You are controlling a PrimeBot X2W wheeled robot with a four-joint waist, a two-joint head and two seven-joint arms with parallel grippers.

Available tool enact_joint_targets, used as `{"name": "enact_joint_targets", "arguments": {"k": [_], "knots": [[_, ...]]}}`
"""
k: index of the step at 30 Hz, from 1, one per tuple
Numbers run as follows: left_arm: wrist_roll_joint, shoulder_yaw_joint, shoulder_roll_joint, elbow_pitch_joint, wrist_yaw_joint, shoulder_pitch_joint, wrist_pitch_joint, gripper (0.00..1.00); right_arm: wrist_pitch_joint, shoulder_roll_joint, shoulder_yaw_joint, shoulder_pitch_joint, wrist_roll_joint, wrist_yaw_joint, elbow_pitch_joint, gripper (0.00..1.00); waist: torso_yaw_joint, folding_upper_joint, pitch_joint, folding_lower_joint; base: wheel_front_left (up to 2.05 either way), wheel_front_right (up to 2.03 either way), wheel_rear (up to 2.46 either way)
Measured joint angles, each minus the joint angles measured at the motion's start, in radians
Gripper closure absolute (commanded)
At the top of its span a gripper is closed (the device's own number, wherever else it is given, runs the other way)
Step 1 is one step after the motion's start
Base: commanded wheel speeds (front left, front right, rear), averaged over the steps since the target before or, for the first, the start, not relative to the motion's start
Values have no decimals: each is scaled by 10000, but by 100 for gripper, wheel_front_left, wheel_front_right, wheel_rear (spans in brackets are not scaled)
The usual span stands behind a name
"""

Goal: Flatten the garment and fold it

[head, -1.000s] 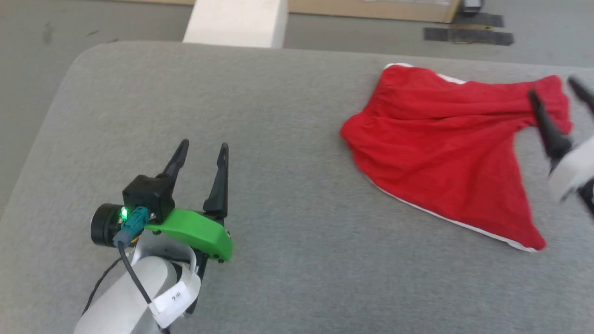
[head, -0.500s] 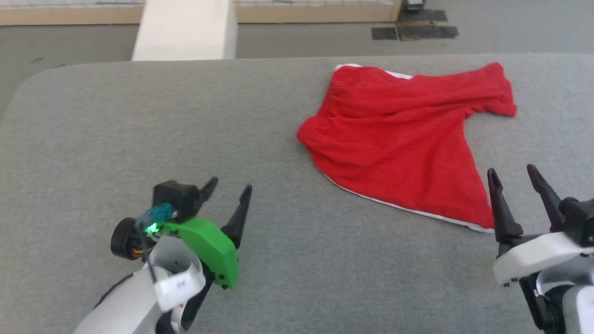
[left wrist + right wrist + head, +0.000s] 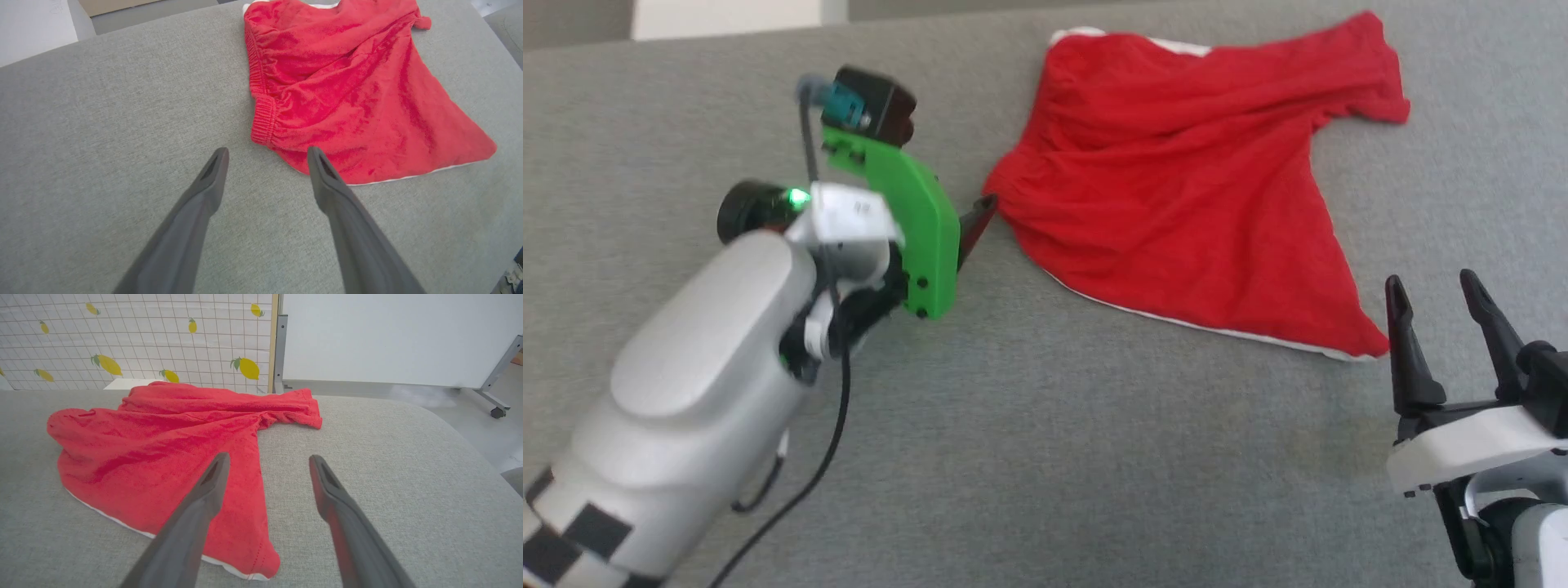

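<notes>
Left gripper (image 3: 267,152) has come up to the waistband corner of the red shorts (image 3: 1176,196)
Its jaws are spread wide and hold nothing, tips just beside the elastic waistband (image 3: 261,118); a second ago it hung well back over the grey padded table (image 3: 1013,449). The right gripper (image 3: 1429,282), equally wide and empty, has drawn back from the far leg to near the white-trimmed hem corner (image 3: 1364,347). The shorts lie rumpled and unfolded, so flattening looks ready to begin with a first grasp

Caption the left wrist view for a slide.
Open left hand poised at the waistband corner of crumpled red shorts on grey fabric surface.
</notes>
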Motion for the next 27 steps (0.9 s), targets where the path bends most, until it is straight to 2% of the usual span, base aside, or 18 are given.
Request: {"name": "enact_joint_targets", "arguments": {"k": [3, 6, 16, 20, 21, 22, 23, 27], "knots": [[17, -198, 21, 757, -376, -611, 543, 0, -100, 96, 63, -32, -4, 0, 15, 0, -247, 0, 351, 0, 0, 0, 0], [111, -345, 69, 1390, -560, -994, 788, 0, -207, 165, 44, -62, -4, 0, 38, 0, -525, 0, 645, 1, 0, 0, 0], [295, -548, -192, 2265, -851, -1521, 788, 0, -426, 228, -59, -93, -75, 0, 257, 0, -1068, 0, 1439, 1, 0, 0, 0], [499, -792, -213, 2456, -907, -1817, 1221, 0, -462, 232, -8, -221, -69, 0, 318, 0, -1125, 0, 1629, 1, 0, 0, 0], [500, -821, -217, 2470, -899, -1865, 1342, 40, -462, 234, 17, -256, -69, 0, 330, 0, -1132, 0, 1648, 1, 0, 0, 0], [499, -821, -217, 2504, -819, -1905, 1444, 91, -466, 238, 50, -276, -69, 0, 339, 0, -1137, 0, 1650, 1, 0, 0, 0], [497, -825, -219, 2504, -788, -1911, 1494, 100, -474, 238, 65, -277, -69, 0, 360, 0, -1134, 0, 1633, 1, 0, 0, 0], [502, -825, -224, 2401, -510, -1708, 1210, 100, -456, 238, 100, -276, -73, 0, 422, 0, -1076, 0, 1432, 1, 0, 0, 0]]}}
